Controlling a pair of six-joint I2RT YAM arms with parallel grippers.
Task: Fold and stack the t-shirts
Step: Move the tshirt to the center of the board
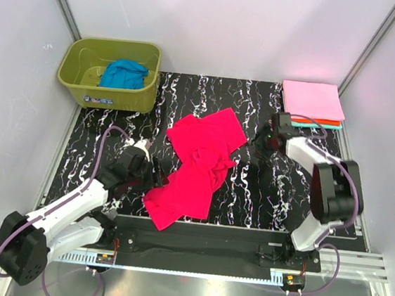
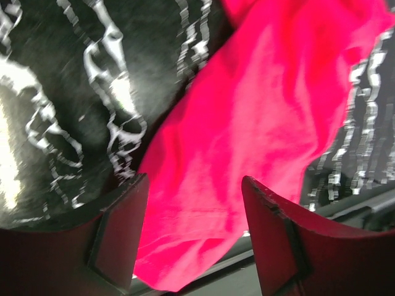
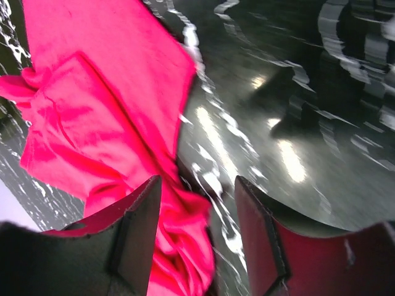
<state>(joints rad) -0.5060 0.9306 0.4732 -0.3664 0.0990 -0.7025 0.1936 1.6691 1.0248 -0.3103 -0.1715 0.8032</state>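
Five t-shirts counted: one crimson-red cloth t-shirt (image 1: pixel 199 166) crumpled mid black marbled desk (image 1: pixel 250 189); one light pink (image 1: pixel 313 100), one orange (image 1: pixel 320 121) and one teal (image 1: pixel 329 126) folded in a stack at the far right corner; one blue (image 1: pixel 124 74) bunched in the single olive-green plastic tub (image 1: pixel 118 99). Red one looks light, limp and likely to bunch, so best pinched at hem corners or shoulders. Left gripper (image 2: pixel 194 182) is wide and empty, over the near hem. Right gripper (image 3: pixel 197 182) has its jaws apart, empty, at the shirt's right edge.

White walls (image 1: pixel 218 23) on three sides of me, black white-veined mat (image 1: pixel 263 197) in front, grey corner posts (image 1: pixel 63 1), steel strip (image 1: pixel 189 292) at my near edge, glare spots on mat.
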